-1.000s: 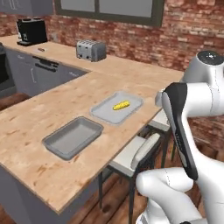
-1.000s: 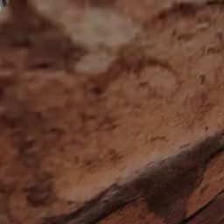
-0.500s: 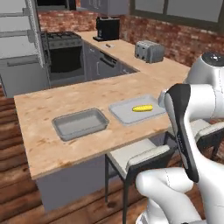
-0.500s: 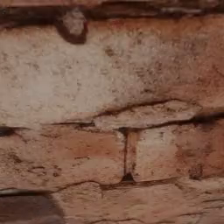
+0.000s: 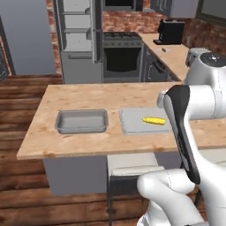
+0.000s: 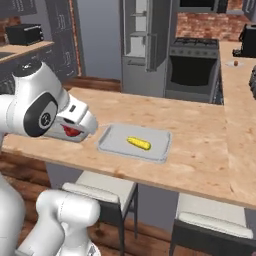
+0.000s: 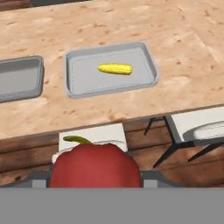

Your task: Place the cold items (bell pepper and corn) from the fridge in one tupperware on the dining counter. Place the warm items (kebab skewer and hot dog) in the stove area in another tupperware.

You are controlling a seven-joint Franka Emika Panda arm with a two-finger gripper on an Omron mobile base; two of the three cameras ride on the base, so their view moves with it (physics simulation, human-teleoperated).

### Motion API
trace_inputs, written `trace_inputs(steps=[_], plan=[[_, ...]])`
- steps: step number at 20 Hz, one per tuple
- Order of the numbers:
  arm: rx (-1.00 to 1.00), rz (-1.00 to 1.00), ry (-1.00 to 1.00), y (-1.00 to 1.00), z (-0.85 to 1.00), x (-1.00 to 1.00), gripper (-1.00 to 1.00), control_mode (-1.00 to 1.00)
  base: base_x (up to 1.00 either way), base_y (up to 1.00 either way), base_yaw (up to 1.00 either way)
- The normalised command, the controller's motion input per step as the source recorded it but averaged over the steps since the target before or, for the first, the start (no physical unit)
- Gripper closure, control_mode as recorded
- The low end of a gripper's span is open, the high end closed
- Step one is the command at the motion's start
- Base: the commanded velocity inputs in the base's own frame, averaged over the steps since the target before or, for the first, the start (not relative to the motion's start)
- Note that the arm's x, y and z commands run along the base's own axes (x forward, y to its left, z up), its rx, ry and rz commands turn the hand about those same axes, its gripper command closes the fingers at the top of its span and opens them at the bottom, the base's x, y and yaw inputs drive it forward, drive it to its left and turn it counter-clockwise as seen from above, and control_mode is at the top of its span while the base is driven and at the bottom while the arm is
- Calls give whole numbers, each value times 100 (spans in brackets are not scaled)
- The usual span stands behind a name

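Left base view: the counter [image 5: 88, 143] carries two grey tubs side by side, well short of the fridge [image 5: 77, 39] and stove [image 5: 122, 55] at the far wall. The left tub [image 5: 81, 121] shows nothing inside; the right tub [image 5: 143, 120] holds the corn [image 5: 153, 120], lying flat near its middle. A stool [image 7: 92, 133] stands under the near edge. In the hand view the red pepper [image 7: 94, 168] sits clamped in the gripper [image 7: 94, 177], off the counter's near side.
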Motion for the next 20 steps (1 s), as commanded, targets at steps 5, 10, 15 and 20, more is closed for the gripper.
trace_inputs(steps=[5,10,15,20], plan=[[0,0,0,0,0,0,100,100,68,-88,6],[52,7,53,-39,-18,80,100,-100,20,-14,0],[40,91,88,-1,-72,100,100,-100,0,0,0],[3,77,10,2,-57,83,100,-100,0,0,0]])
